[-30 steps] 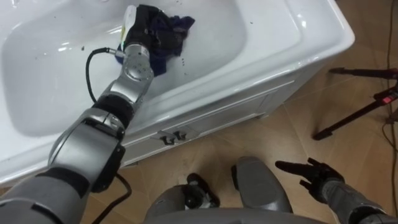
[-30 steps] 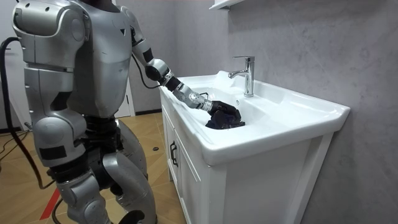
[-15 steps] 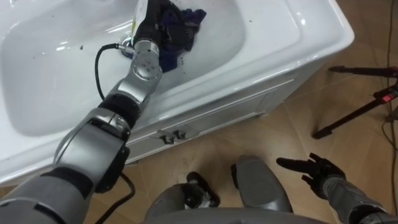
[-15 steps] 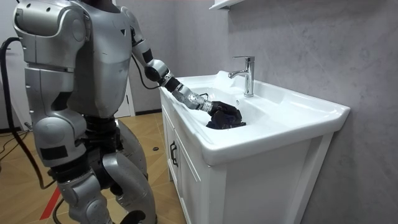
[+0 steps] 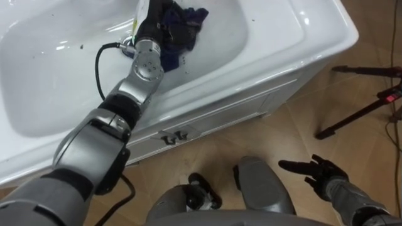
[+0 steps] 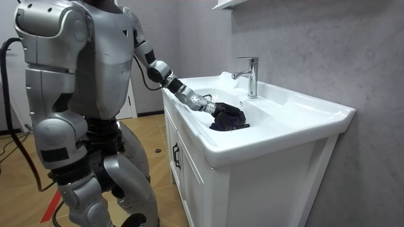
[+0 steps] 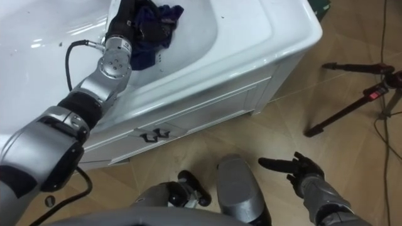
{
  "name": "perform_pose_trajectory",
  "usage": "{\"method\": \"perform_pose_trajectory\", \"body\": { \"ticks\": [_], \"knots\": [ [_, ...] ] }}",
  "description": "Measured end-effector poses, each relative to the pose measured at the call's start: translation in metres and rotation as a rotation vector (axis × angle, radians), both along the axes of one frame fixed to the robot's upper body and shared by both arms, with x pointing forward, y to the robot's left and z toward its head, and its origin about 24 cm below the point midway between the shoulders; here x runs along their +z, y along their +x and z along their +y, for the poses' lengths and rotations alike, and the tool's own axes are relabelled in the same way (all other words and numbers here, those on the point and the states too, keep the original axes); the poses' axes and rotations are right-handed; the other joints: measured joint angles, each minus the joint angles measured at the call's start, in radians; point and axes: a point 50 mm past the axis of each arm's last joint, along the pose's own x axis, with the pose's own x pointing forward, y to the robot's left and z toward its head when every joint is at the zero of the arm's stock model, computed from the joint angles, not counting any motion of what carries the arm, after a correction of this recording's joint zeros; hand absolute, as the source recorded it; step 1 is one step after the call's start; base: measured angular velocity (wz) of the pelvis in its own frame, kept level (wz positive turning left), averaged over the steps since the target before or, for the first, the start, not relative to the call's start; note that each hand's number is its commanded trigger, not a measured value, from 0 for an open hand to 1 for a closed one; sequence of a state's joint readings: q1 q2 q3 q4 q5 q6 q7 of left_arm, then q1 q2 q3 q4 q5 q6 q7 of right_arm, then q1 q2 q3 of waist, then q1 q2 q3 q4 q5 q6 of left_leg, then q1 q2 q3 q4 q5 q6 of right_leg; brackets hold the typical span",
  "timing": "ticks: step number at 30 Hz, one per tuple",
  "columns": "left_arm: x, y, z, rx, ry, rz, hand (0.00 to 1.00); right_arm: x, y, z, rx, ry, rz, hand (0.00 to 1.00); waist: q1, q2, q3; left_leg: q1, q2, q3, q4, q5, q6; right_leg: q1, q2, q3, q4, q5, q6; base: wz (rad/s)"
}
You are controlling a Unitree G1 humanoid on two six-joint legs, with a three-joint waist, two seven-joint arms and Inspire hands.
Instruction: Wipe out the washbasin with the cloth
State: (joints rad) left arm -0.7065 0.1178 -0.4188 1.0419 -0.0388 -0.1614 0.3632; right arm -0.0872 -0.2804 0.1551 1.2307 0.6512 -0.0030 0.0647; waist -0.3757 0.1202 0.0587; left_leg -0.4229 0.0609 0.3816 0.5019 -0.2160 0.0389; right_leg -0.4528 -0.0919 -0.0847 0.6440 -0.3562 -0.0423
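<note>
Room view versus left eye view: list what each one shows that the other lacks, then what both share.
Room view: the faucet and the grey wall behind the basin. Left eye view: the right hand, fingers spread, low over the floor, and a tripod. Both: the left hand closed on the dark cloth inside the basin.
</note>
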Motion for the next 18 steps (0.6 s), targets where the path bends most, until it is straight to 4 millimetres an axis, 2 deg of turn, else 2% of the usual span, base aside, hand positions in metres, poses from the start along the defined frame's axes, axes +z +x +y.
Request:
{"method": "perform_pose_trajectory", "body": {
  "ticks": [3, 6, 10, 12, 15, 16, 18],
  "knots": [
    [-0.004, -0.001, 0.007, 0.003, 0.023, 0.005, 1.00, 0.000, -0.001, 0.000, 0.002, 0.000, 0.003, 0.00, 0.001, -0.006, 0.0086, 0.011, 0.000, -0.001, -0.003, 0.000, 0.000, 0.013, 0.001, 0.001, 0.000, 0.001, -0.001, -0.07],
    [-0.007, -0.002, 0.014, -0.013, 0.116, 0.002, 1.00, -0.001, -0.004, 0.001, 0.001, 0.002, 0.014, 0.00, 0.002, -0.007, 0.0095, 0.020, 0.001, 0.002, -0.009, 0.000, 0.000, 0.015, 0.004, 0.003, -0.001, 0.001, -0.002, -0.02],
    [-0.013, -0.006, 0.038, -0.006, 0.227, 0.032, 1.00, -0.002, -0.005, 0.001, 0.022, -0.001, 0.029, 0.00, 0.005, -0.009, 0.0106, 0.038, 0.000, 0.007, -0.022, 0.000, 0.000, 0.021, 0.005, 0.013, -0.002, 0.002, -0.006, -0.12],
    [-0.019, -0.011, 0.052, 0.013, 0.268, 0.056, 1.00, -0.002, -0.009, -0.001, 0.002, 0.003, 0.032, 0.00, 0.012, -0.008, 0.0098, 0.045, 0.003, 0.016, -0.018, 0.000, -0.001, 0.022, 0.009, 0.027, -0.001, 0.002, -0.007, -0.17],
    [-0.029, -0.021, 0.075, 0.052, 0.327, 0.094, 1.00, -0.002, -0.017, -0.006, -0.035, -0.011, 0.041, 0.00, 0.028, 0.001, 0.0038, 0.047, 0.004, 0.026, -0.019, 0.000, -0.001, 0.024, 0.009, 0.029, -0.001, 0.003, -0.008, -0.09],
    [-0.030, -0.024, 0.085, 0.065, 0.360, 0.103, 1.00, -0.002, -0.020, -0.009, -0.046, -0.023, 0.047, 0.00, 0.030, 0.010, -0.0022, 0.048, 0.003, 0.026, -0.020, 0.000, -0.001, 0.025, 0.009, 0.030, -0.002, 0.003, -0.008, 0.00],
    [-0.040, -0.034, 0.100, 0.093, 0.397, 0.148, 1.00, -0.002, -0.025, -0.012, -0.066, -0.036, 0.054, 0.00, 0.043, 0.009, -0.0026, 0.057, 0.002, 0.028, -0.026, 0.000, -0.001, 0.031, 0.008, 0.031, -0.002, 0.003, -0.008, 0.00]
  ]
}}
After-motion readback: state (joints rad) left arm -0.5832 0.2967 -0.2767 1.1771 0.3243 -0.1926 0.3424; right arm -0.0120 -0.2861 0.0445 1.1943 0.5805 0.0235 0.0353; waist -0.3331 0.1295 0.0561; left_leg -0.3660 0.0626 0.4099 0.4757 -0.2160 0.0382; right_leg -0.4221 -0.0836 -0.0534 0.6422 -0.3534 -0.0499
